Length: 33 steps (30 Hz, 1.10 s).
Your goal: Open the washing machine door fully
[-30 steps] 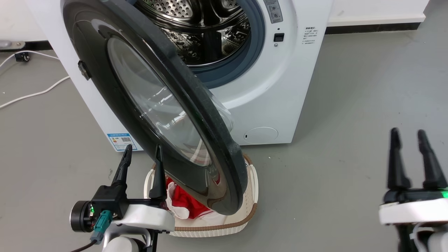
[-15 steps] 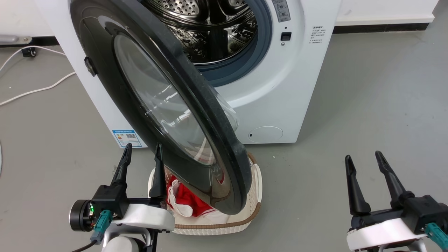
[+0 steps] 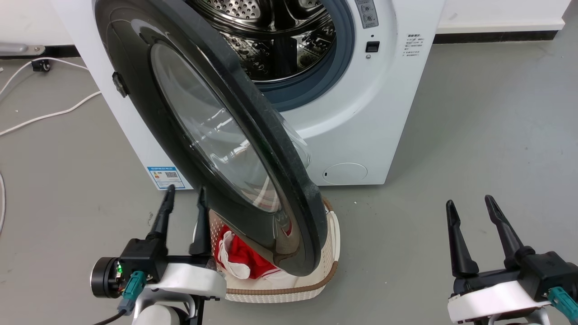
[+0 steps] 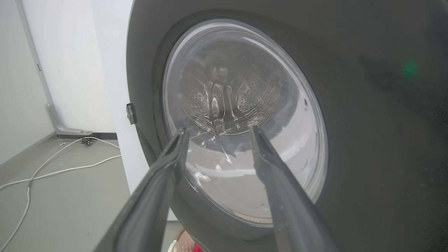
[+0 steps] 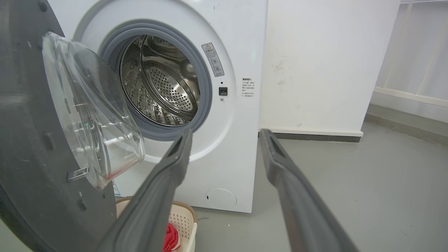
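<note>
The white washing machine (image 3: 361, 113) stands ahead with its steel drum (image 3: 280, 40) exposed. The washing machine door (image 3: 135, 90), glossy black with a clear bulging window (image 3: 216, 135), swings out toward me, hinged on the left. My left gripper (image 3: 185, 192) is open just left of the door's lower rim; whether it touches I cannot tell. In the left wrist view the left gripper (image 4: 217, 130) points at the door's (image 4: 367, 122) outer face. My right gripper (image 3: 469, 203) is open over the floor, well right of the door. The right gripper (image 5: 226, 134) faces the washing machine (image 5: 238, 140) front.
A cream laundry basket (image 3: 332, 266) with red and white cloth sits on the floor under the door's lower edge, also low in the right wrist view (image 5: 182, 220). White cables (image 3: 45, 117) trail over the grey floor at the left. A white wall (image 5: 315, 70) stands behind and right.
My right gripper has moved left and lower in the head view and turned its fingers. The camera shifted slightly. The door and left gripper have barely moved.
</note>
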### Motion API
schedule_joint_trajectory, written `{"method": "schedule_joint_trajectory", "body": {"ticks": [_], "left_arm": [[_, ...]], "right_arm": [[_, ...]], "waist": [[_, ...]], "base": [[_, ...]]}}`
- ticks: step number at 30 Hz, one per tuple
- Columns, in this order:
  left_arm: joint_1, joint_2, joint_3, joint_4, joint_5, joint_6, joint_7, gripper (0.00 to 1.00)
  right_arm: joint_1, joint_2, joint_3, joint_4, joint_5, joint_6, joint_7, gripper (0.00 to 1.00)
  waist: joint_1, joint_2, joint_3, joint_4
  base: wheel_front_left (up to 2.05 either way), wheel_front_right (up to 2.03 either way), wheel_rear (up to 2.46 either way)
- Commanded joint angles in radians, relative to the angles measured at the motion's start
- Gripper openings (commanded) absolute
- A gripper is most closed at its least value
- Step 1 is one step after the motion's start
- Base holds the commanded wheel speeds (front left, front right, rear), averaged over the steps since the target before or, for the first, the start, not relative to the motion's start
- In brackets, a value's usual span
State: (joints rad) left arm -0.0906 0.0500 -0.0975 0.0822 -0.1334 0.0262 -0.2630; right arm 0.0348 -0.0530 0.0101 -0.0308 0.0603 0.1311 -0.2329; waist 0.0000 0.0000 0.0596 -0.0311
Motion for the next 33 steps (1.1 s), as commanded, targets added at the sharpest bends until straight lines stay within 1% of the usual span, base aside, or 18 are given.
{"method": "schedule_joint_trajectory", "body": {"ticks": [1,7,13,19,23,29,33], "left_arm": [[0.003,0.001,-0.002,-0.003,0.004,-0.005,-0.003,0.0],[0.0,0.001,-0.001,-0.006,0.0,-0.012,-0.003,0.0],[-0.023,0.001,-0.002,-0.053,0.006,0.0,-0.003,0.0],[-0.045,0.001,-0.002,-0.174,0.022,0.01,-0.003,0.0],[-0.065,0.001,-0.01,-0.271,0.041,0.01,-0.003,0.0],[-0.103,0.001,-0.051,-0.421,0.058,0.015,-0.002,0.0],[-0.14,0.001,-0.085,-0.503,0.071,0.008,-0.002,0.0]], "right_arm": [[-0.015,0.004,-0.001,0.002,0.0,-0.001,-0.005,1.0],[-0.015,0.005,-0.005,0.009,0.013,-0.001,-0.007,1.0],[-0.016,0.004,-0.007,0.014,0.019,-0.001,-0.008,1.0],[-0.018,0.004,-0.007,0.018,0.02,-0.001,-0.005,1.0],[-0.019,0.004,-0.008,0.019,0.023,-0.001,-0.004,1.0],[-0.015,0.004,-0.011,0.018,0.027,-0.001,-0.004,1.0],[-0.012,0.004,-0.009,0.016,0.031,-0.001,-0.002,1.0]], "waist": [[0.0,0.0,0.0,0.0],[0.0,0.0,0.001,0.0],[0.0,0.0,0.002,0.005],[0.0,0.0,0.001,0.007],[0.0,0.0,-0.001,0.007],[0.0,0.0,-0.002,0.007],[0.0,0.0,0.0,0.004]], "base": [[0.0,0.0,0.0],[0.0,0.0,0.0],[0.0,0.0,0.0],[0.0,0.0,0.0],[0.0,0.0,0.0],[0.0,0.0,0.0],[0.0,0.0,0.0]]}}
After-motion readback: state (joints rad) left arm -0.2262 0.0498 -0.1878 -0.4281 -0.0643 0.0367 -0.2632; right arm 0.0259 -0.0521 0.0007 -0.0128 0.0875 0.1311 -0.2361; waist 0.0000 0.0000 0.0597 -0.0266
